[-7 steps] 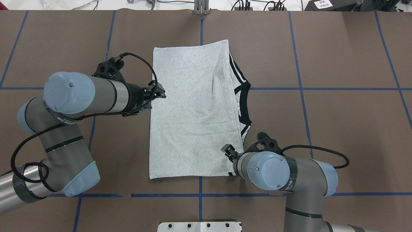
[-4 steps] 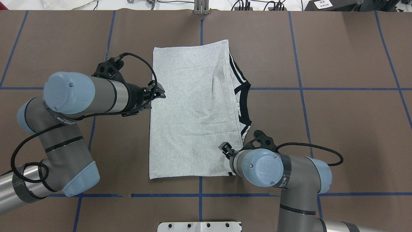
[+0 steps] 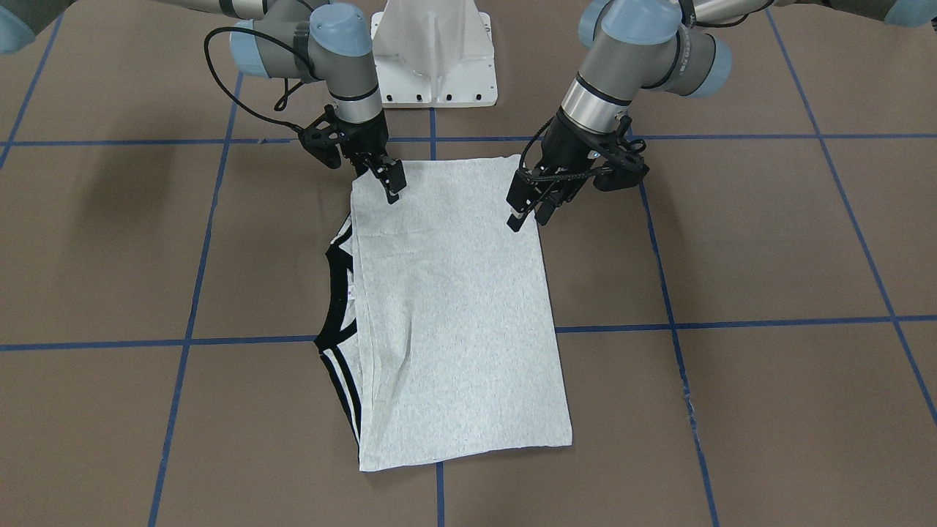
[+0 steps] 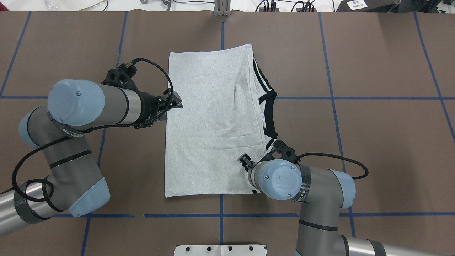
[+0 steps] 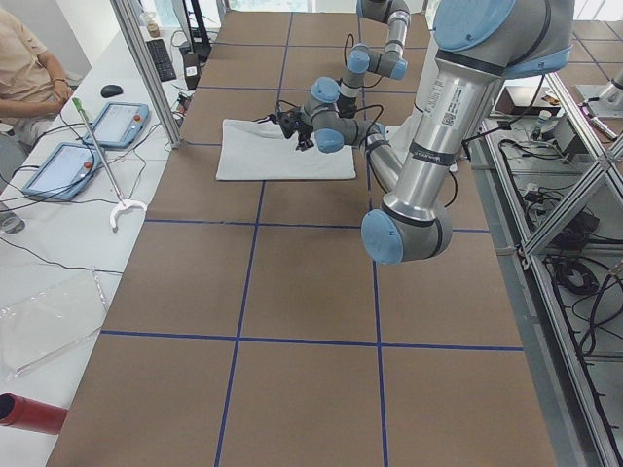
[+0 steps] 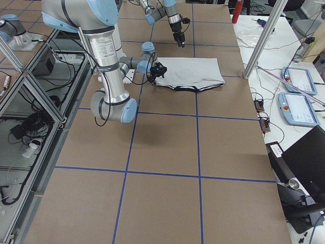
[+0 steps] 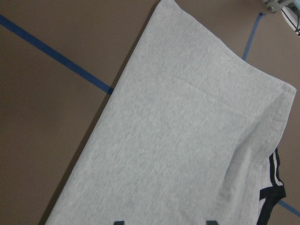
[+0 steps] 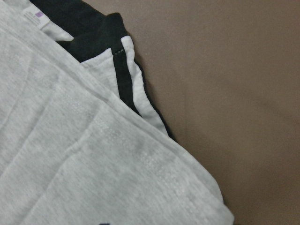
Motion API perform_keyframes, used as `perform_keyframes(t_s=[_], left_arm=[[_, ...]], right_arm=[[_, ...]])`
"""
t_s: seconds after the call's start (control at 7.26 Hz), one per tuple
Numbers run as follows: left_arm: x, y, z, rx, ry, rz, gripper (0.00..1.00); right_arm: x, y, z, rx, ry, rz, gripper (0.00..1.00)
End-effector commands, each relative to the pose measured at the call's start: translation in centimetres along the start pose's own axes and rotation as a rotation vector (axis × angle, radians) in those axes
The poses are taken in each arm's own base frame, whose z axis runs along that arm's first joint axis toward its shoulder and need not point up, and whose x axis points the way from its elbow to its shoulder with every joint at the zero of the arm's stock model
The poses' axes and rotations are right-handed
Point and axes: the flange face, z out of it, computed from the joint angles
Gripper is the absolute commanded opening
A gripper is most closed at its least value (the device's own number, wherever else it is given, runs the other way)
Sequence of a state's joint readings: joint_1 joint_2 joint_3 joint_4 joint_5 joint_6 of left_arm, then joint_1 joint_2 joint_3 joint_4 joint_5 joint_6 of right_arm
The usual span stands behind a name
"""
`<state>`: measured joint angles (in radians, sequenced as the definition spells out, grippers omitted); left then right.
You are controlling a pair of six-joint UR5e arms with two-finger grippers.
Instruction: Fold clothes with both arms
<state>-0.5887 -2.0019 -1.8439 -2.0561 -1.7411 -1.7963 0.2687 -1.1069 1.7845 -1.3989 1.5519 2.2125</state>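
The light grey T-shirt lies folded into a long rectangle on the brown table, plain side up, with its print hidden. Its black-and-white striped collar and sleeve trim stick out along the edge on my right. My left gripper is open and empty, high above the shirt's left edge; in the front-facing view it is on the right. My right gripper looks open and hovers over the shirt's near right corner, close to the striped trim. The left wrist view shows the grey cloth below both fingertips.
The white pedestal base stands at the table's near edge, between the arms. Blue tape lines divide the brown tabletop into squares. A metal bracket sits at the far edge. An operator and tablets are beyond the far side.
My right arm has moved left and forward, carrying its gripper further over the shirt's near right corner. My left arm and the shirt have not moved.
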Motion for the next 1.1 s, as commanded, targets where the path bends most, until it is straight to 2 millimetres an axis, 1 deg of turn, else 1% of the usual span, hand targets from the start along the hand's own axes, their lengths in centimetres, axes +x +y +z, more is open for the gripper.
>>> perform_keyframes(t_s=[0.0, 0.28, 0.41, 0.55, 0.69, 0.83, 0.96], left_arm=[[0.1, 0.0, -0.1, -0.001, 0.004, 0.001, 0.66], [0.0, 0.0, -0.1, 0.0, 0.001, 0.0, 0.66], [0.1, 0.0, -0.1, -0.001, 0.004, 0.001, 0.66], [-0.3, 0.2, 0.0, -0.005, -0.003, -0.022, 0.65], [-0.5, 1.9, 0.0, -0.03, -0.002, -0.035, 0.65], [-2.2, 4.6, -0.1, -0.066, -0.018, -0.061, 0.65], [-4.5, 8.0, -0.8, -0.078, -0.028, -0.067, 0.65]], right_arm=[[-0.1, -0.5, -0.8, 0.002, 0.0, 0.004, 0.0], [-0.3, -0.5, -1.3, -0.001, -0.007, 0.006, 0.0], [-0.4, -0.4, -2.2, 0.001, -0.001, 0.005, 0.0], [-0.5, -0.2, -3.1, 0.009, 0.008, 0.004, 0.0], [-0.5, -0.2, -3.2, 0.009, 0.011, 0.007, 0.0], [-0.4, -0.1, -3.5, 0.003, 0.007, 0.011, 0.0], [0.2, 0.8, -4.7, -0.022, -0.003, 0.002, 0.0]])
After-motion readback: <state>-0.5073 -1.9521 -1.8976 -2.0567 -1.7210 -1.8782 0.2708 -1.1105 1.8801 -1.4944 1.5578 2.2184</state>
